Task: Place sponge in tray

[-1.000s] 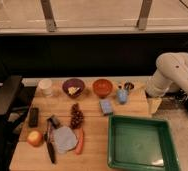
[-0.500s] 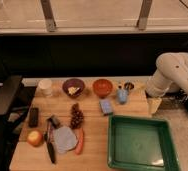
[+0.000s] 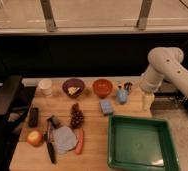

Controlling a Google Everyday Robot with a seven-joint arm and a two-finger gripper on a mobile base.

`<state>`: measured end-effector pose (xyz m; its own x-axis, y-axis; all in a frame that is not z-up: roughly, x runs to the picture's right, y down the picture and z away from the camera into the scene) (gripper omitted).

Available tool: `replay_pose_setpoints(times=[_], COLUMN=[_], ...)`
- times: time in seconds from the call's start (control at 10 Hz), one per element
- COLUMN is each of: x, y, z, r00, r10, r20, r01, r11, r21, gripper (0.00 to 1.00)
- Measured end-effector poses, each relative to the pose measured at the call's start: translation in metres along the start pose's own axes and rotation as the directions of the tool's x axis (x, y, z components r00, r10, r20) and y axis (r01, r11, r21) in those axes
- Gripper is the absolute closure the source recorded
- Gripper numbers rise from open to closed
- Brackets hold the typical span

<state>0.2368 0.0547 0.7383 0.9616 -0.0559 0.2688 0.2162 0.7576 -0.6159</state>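
The light-blue sponge (image 3: 106, 106) lies on the wooden table (image 3: 92, 150), just above the far-left corner of the dark-green tray (image 3: 142, 143). The tray sits at the table's front right and holds nothing. My gripper (image 3: 146, 101) hangs from the white arm (image 3: 163, 67) at the table's right edge, to the right of the sponge and behind the tray's far-right side. It holds nothing that I can see.
Along the back stand a white cup (image 3: 46, 87), a purple bowl (image 3: 73, 87), an orange bowl (image 3: 102, 87) and a blue cup (image 3: 122, 95). Grapes (image 3: 76, 118), a carrot (image 3: 79, 141), a grey-blue cloth (image 3: 63, 139), a knife (image 3: 50, 147), an apple (image 3: 35, 138) and a black block (image 3: 33, 116) lie at the left.
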Motion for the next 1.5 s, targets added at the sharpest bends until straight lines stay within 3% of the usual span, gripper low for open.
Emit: replay_pose_setpoints(times=[0.1,0.2,0.3,0.4,0.5,0.6,0.7,0.9,1.0,1.1,1.2,1.3,1.4,1.5], x=[-0.023,-0.051,-0.072,-0.086,-0.107,-0.116,-0.121,-0.134,-0.135,-0.136,-0.134,-0.133,-0.131,-0.127], y=[-0.01,-0.019,-0.024,-0.025,-0.03,-0.03,-0.031,-0.032,-0.032,-0.032,-0.032,-0.033,-0.036,-0.041], z=[0.008,0.019,0.026,0.032,0.041,0.047,0.051,0.06,0.062,0.063,0.062,0.061,0.063,0.065], r00=[1.0,0.996,0.984,0.963,0.912,0.855,0.807,0.695,0.674,0.661,0.679,0.688,0.677,0.648], r10=[-0.021,-0.082,-0.171,-0.262,-0.403,-0.514,-0.588,-0.718,-0.737,-0.749,-0.734,-0.726,-0.733,-0.745], r20=[0.009,0.03,0.051,0.064,0.07,0.065,0.057,0.043,0.04,0.035,0.023,-0.015,-0.072,-0.158], r01=[0.021,0.083,0.174,0.265,0.406,0.516,0.589,0.718,0.737,0.749,0.734,0.726,0.734,0.751], r11=[1.0,0.996,0.984,0.963,0.913,0.857,0.808,0.696,0.675,0.662,0.679,0.688,0.679,0.66], r21=[-0.02,-0.036,-0.044,-0.046,-0.03,-0.017,-0.004,0.016,0.018,0.017,0.007,-0.006,-0.015,-0.031], gripper=[0.2,0.2,0.2,0.2,0.2,0.2,0.2,0.2,0.2,0.2,0.2,0.2,0.2,0.2])
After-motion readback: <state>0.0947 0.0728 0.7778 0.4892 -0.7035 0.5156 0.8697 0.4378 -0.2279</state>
